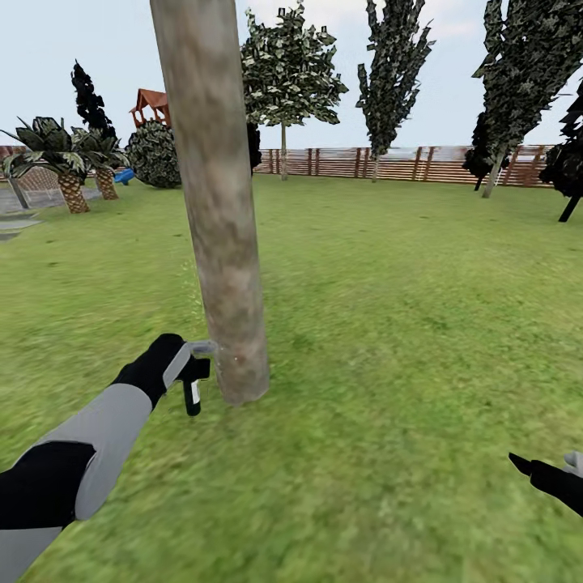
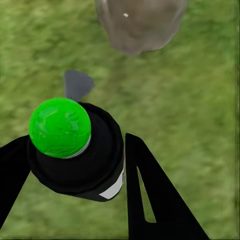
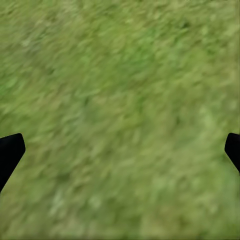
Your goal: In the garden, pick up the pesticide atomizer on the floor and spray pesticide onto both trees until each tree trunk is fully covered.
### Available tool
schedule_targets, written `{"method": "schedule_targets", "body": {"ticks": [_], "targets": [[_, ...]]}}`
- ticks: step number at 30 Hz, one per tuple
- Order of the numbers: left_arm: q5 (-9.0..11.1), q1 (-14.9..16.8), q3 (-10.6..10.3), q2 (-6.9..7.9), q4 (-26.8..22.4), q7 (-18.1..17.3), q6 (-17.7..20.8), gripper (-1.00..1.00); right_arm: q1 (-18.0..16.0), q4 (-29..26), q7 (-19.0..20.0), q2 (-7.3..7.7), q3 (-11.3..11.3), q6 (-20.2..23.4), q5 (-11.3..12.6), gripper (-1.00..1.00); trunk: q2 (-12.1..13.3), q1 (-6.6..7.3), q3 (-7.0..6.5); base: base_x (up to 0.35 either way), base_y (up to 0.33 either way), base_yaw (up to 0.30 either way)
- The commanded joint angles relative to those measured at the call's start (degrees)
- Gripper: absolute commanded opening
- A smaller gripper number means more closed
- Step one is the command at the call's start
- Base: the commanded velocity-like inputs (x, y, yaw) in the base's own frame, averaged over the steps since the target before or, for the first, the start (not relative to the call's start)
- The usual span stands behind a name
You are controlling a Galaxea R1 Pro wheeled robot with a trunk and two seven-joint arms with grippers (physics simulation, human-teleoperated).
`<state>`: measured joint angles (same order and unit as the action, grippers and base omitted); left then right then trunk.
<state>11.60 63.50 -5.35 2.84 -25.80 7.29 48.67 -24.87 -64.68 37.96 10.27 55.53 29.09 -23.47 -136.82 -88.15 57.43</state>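
One thick, pale grey-brown bare tree trunk stands right in front of me on the wide green lawn, leaning slightly. My left tool sits low beside the foot of that trunk, clenched on the small dark pistol-shaped pesticide atomizer, whose black body hangs down from the grip just above the grass and just beside the bark. A few fine whitish speckles of pesticide show faintly along the trunk's left edge, above the sprayer; they are too small for me to judge how much bark they cover.

In the left wrist view I look down on the atomizer: a round black body with a bright green ball on top, held between my two black fingers, with the foot of the trunk just beyond it on the grass.

My right tool hangs low at my right side, well apart from the trunk. In the right wrist view its black fingertips sit spread wide with nothing but blurred grass between them, so it is released.

Farther off, a brown fence of horizontal wooden slats closes the lawn, with dark thin-trunked trees before it and broad-leaved palm-like plants at the left.
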Motion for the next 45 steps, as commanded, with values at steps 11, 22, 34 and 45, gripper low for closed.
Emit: {"method": "schedule_targets", "body": {"ticks": [11,22,34,45], "targets": [[-0.8,1.7,0.1,0.23,-2.5,0.1,7.7,-1.0,0.0,-0.1,0.0,0.01,0.0,0.0,0.0,1.0,0.0,0.0,0.0,0.0,0.0,-0.054],[-0.5,11.0,0.0,0.24,-2.2,0.2,8.3,-1.0,0.0,-0.1,0.0,0.01,0.0,0.0,0.0,1.0,0.0,0.0,0.0,0.0,0.0,0.0],[-0.4,21.8,0.1,0.06,2.6,0.2,8.7,-1.0,0.0,-0.1,0.0,0.01,0.0,0.0,0.0,1.0,0.0,0.0,0.0,0.0,0.0,0.0],[-0.4,26.1,-0.1,0.08,9.1,0.2,8.7,-1.0,0.0,0.0,0.0,0.01,0.0,0.0,0.0,1.0,0.0,0.0,0.0,0.0,0.0,0.0]]}}
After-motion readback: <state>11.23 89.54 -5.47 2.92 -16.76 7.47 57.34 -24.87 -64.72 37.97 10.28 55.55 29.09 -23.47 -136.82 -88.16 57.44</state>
